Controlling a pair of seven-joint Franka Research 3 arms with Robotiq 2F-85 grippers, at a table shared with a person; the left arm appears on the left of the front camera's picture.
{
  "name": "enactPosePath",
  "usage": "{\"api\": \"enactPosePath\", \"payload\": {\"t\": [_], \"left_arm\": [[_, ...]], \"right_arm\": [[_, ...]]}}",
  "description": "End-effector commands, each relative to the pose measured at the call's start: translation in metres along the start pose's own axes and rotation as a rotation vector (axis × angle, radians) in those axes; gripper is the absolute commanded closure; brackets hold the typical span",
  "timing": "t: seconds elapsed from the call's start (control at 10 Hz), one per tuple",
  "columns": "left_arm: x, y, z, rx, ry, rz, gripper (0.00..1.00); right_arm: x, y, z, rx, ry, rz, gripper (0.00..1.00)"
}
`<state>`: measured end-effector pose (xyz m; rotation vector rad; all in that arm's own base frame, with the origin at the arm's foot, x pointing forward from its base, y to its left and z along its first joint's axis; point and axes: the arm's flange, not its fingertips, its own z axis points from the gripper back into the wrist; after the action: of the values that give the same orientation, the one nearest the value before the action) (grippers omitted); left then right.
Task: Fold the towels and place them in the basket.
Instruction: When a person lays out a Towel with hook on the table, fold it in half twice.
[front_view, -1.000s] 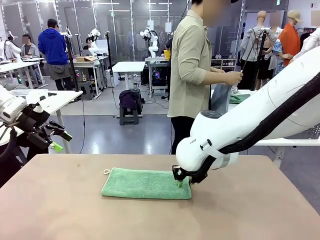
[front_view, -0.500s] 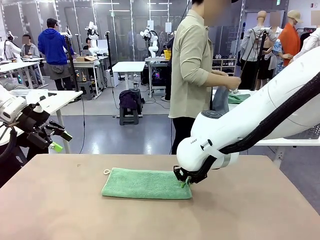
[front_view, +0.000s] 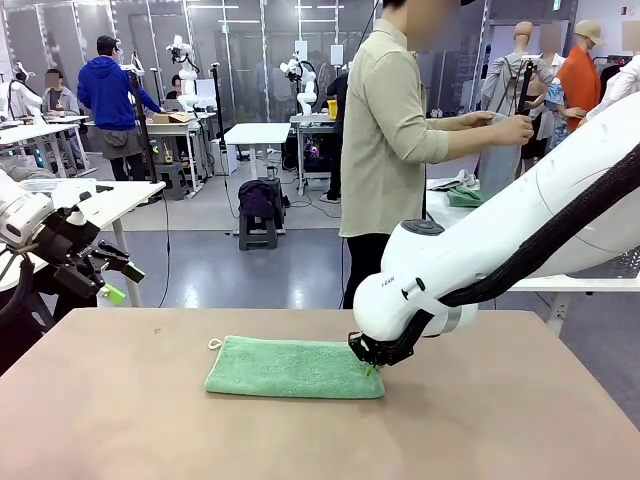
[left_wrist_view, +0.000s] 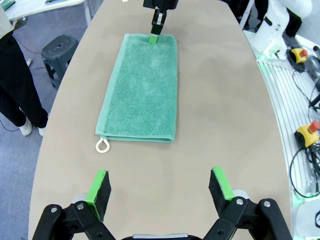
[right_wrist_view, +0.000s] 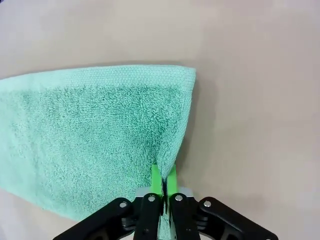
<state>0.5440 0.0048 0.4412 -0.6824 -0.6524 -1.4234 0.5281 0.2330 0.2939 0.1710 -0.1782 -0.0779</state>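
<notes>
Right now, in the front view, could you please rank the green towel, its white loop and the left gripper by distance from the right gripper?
1. Green towel: right end pinched in the right gripper.
2. White loop: the towel's left corner.
3. Left gripper: open, raised at the far left.

The towel (front_view: 290, 368) was plain sea green terry, with a cream-white loop (left_wrist_view: 102, 145) at one corner. The tabletop (front_view: 500, 430) was flat tan. The right hand (right_wrist_view: 164, 173) and the left hand (left_wrist_view: 159, 180) were black with bright green pads (left_wrist_view: 101, 181). The right arm (front_view: 440, 265) was white under a black cable sleeve (front_view: 565, 232). The person's shirt (front_view: 385, 130) was khaki.
</notes>
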Motion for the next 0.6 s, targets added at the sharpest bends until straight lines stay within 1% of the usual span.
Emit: {"api": "enactPosePath", "payload": {"t": [0.0, 0.2, 0.3, 0.5], "left_arm": [[0.001, 0.0, 0.002, -0.003, 0.015, 0.009, 0.0], [0.001, 0.0, 0.002, -0.003, 0.015, 0.009, 0.0], [0.001, 0.0, 0.002, -0.003, 0.015, 0.009, 0.0], [0.001, 0.0, 0.002, -0.003, 0.015, 0.009, 0.0]], "right_arm": [[0.007, -0.003, 0.013, -0.048, -0.037, -0.014, 1.0], [0.015, -0.014, 0.026, -0.075, -0.052, -0.004, 1.0], [0.017, -0.013, 0.029, -0.086, -0.047, -0.002, 1.0], [0.014, -0.001, 0.042, -0.119, -0.039, 0.016, 1.0]]}}
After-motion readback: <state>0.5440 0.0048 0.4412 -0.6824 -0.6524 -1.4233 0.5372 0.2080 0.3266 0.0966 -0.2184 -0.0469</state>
